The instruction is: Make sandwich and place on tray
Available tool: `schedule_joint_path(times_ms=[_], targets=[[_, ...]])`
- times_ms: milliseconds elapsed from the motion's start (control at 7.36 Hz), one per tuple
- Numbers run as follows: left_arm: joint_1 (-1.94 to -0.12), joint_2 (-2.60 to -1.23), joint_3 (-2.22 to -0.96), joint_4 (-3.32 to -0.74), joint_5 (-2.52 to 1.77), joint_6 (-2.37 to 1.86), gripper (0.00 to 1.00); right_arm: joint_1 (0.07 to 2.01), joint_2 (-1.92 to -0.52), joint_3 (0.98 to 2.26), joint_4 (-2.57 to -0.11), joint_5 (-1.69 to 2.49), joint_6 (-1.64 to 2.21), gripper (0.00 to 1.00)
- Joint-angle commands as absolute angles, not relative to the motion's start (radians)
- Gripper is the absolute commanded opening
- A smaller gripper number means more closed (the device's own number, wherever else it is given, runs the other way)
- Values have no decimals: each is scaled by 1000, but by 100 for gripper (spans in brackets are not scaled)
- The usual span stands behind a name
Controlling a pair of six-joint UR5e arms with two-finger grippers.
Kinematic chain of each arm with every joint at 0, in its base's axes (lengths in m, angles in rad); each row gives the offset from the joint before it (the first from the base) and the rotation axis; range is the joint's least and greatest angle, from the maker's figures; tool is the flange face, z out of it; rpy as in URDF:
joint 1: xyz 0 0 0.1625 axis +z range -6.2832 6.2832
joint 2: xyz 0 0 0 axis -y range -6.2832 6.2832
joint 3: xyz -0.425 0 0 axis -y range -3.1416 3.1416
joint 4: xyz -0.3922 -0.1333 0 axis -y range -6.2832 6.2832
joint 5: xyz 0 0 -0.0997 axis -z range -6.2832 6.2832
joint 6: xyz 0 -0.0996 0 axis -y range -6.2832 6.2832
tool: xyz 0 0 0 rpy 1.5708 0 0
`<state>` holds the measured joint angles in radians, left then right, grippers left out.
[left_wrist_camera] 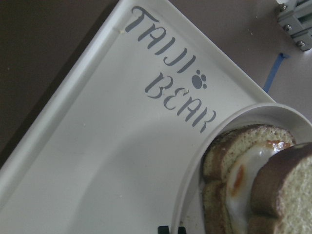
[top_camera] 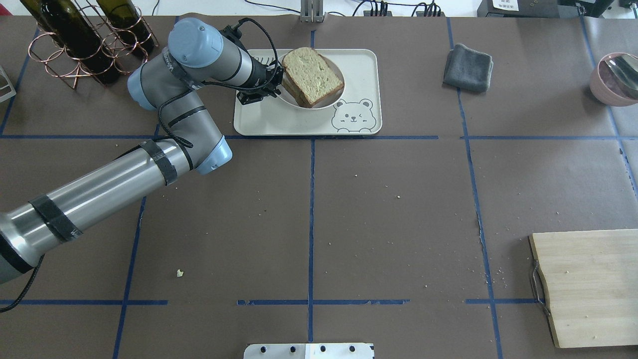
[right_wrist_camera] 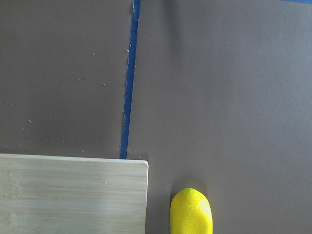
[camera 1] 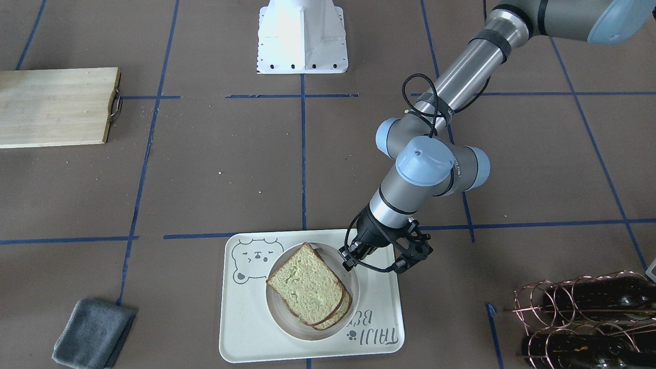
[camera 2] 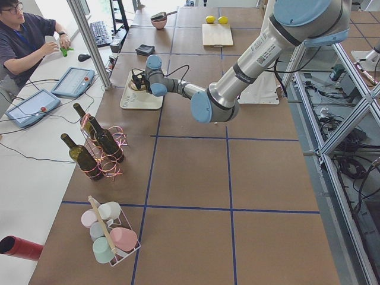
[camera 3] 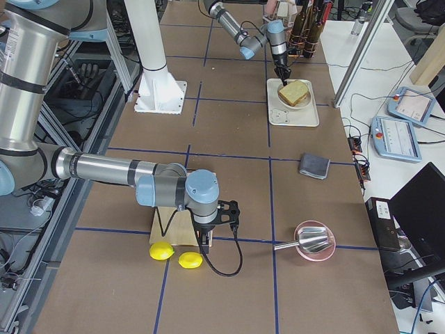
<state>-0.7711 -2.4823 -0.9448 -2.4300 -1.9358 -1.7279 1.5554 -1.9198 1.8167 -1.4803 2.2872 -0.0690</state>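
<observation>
**Sandwich on the tray, left fingers at the plate rim**

The sandwich (camera 1: 307, 284), egg showing between the slices, sits on its plate (camera 1: 294, 333). The plate is on the tray (camera 1: 246, 338), so I judge the job nearly closed out. My left fingers (camera 1: 349, 262) are low at the plate's rim, the natural edge to carry it by. Whether they're clamped on it, I can't tell. The wrist camera reads "TAIJI BEAR" beside a paw print. My right fingers (camera 3: 207, 245) hang over the bench (top_camera: 389, 199) by the cutting board (right_wrist_camera: 73, 195); their spread I can't tell.

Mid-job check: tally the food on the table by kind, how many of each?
Bread slices: 2
Egg: 1
Lemons: 2
Total: 5
</observation>
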Motion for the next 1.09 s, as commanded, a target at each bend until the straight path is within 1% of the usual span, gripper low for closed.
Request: schedule_joint_path(times_ms=[0,272,407,679,815,951], targets=[[-776,-2482,-963,-2428,-1930,-1531,99,1555,-1916,1802,-1480,2287,-69,100],[-820,-2409,-1194,-2209,-2000,-1436,100,1555,-1916,1799,-1480,2287,-68,100],[-833,-2334,-1347,-2103,-2044,-1381,100,1555,-1914,1796,-1480,2287,-67,100],[-857,-2136,-1666,-1891,-2083,-1160,100,1555,-1913,1796,-1480,2289,-67,100],[-885,-2015,-1793,-1860,-2082,-982,100,1555,-1913,1796,-1480,2289,-67,100],[-944,-1876,-1886,-1859,-2085,-854,100,1555,-1914,1796,-1480,2304,-67,100]])
